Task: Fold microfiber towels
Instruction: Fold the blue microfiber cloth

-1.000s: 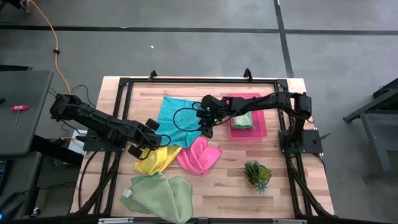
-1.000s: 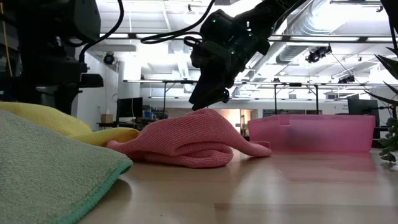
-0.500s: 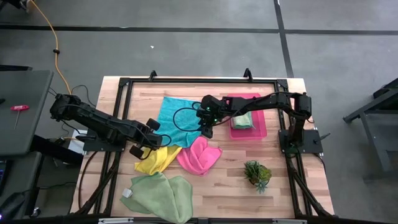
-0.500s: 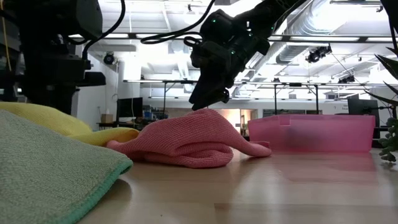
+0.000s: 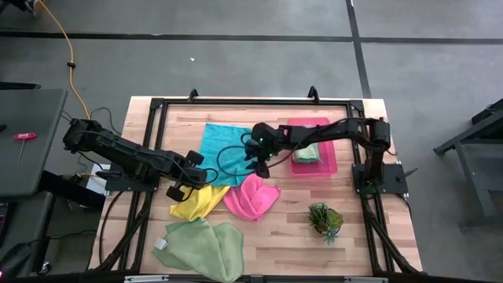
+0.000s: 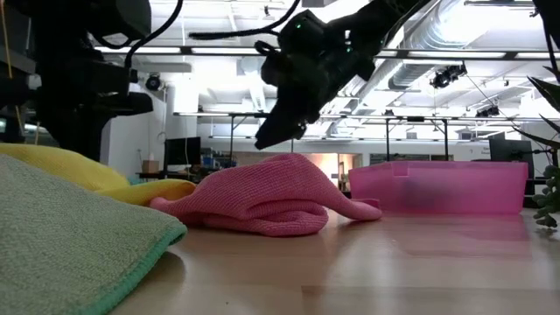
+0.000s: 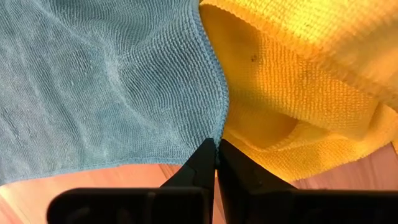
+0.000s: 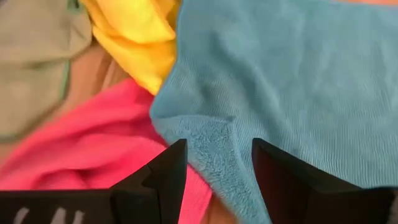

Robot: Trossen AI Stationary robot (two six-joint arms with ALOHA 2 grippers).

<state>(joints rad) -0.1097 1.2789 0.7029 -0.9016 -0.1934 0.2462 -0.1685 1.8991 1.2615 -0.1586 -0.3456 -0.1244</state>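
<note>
A teal towel (image 5: 224, 145) lies spread at the table's middle, its near edge against a crumpled yellow towel (image 5: 196, 200) and a bunched hot pink towel (image 5: 251, 196). A pale green towel (image 5: 200, 248) lies at the near edge. My left gripper (image 5: 187, 187) is shut on the teal towel's near left corner. My right gripper (image 5: 259, 163) hangs open over the teal towel's near right corner (image 8: 208, 140), a finger on either side of it; in the low view it stands clear above the pink towel (image 6: 262, 201). My left gripper pinches the teal towel's near left corner (image 7: 214, 135) between its two fingertips, right at the hemmed edge beside the yellow towel (image 7: 292, 81). The fingers come from above, pointing steeply down. The rest of the towel lies flat on the table.
A pink tray (image 5: 328, 161) with a folded green towel (image 5: 306, 151) in it stands right of the teal towel. A small spiky plant (image 5: 324, 220) stands at the near right. A black cable (image 5: 229, 149) loops over the teal towel. Bare wood shows near the front right.
My left gripper has shut on the teal towel's corner. My right gripper has rolled about its own line and shifted a little toward the table's left, staying open above the towels. The towels lie as before.
</note>
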